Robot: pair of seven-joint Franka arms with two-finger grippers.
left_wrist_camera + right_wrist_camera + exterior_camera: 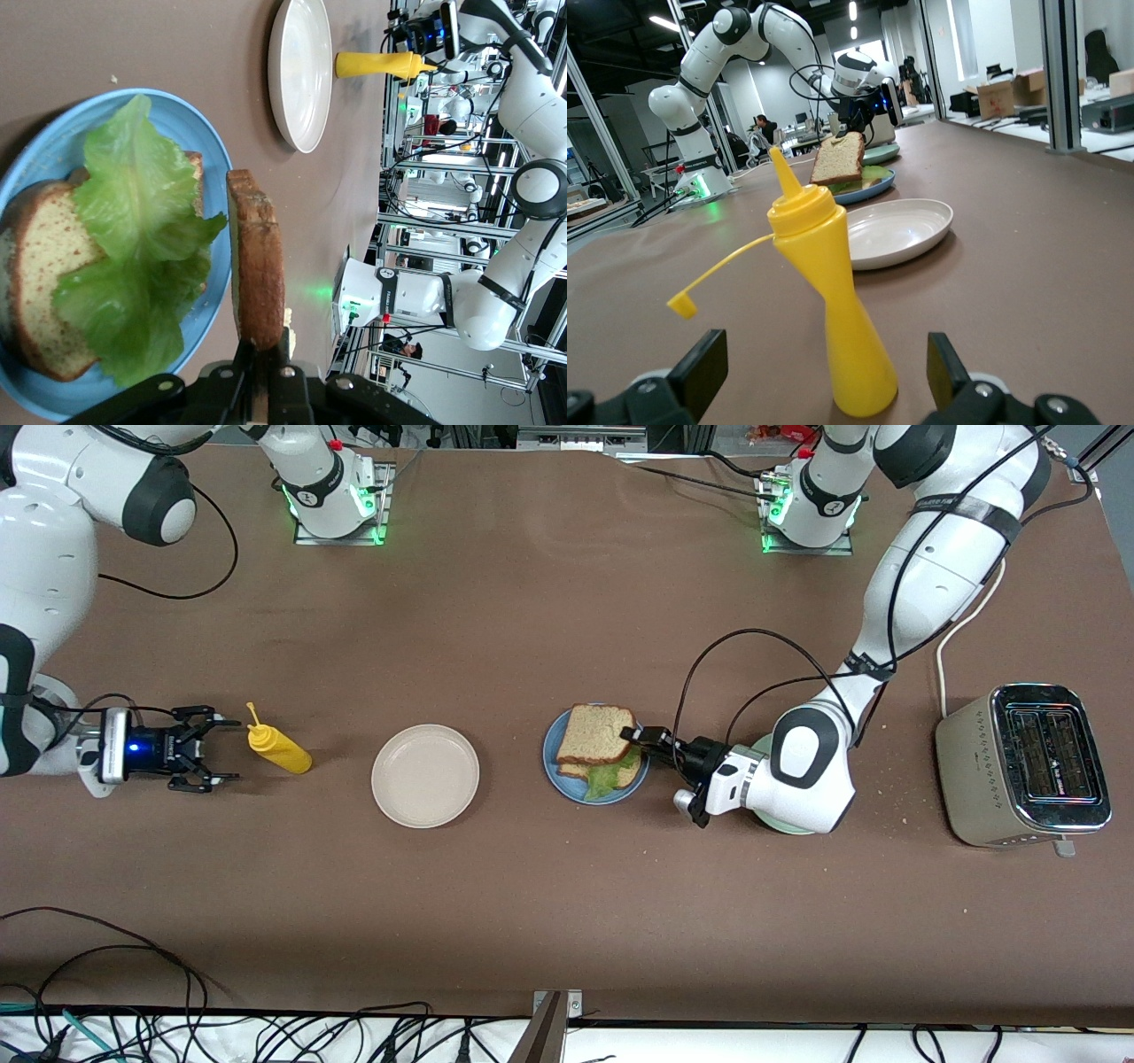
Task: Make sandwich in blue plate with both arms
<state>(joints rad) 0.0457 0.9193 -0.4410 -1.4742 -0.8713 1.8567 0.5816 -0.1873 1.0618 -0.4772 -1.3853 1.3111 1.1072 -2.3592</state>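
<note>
brown table (549,921) with both arm bases along its top edge in the front view, cables past the near edge. blue plate (556,766) sits mid-table, between the beige plate (425,775) and a pale green plate (797,828) mostly hidden under the left arm.

sandwich is half built: bottom bread slice (40,266) lies flat in the blue plate with a ruffled lettuce leaf (142,266) on it. top bread slice (257,266) is pinched by its edge in the left gripper (640,737), fingers narrow and clamped on the crust. the slice is held tilted over the lettuce, broad face up; judging from that, it's held this way so it can be tipped flat onto the leaf, closing the sandwich. left forearm is low and roughly level with the table, wrist pointing toward the right arm's end, gripper over the plate's rim.

right gripper (208,748) is low at the right arm's end of the table, held sideways, fingers spread wide with the yellow mustard bottle (279,748) standing upright just in front of them, not touched. it's backing away from the bottle.

silver toaster (1023,775) sits at the left arm's end of the table, slots look empty.
</note>
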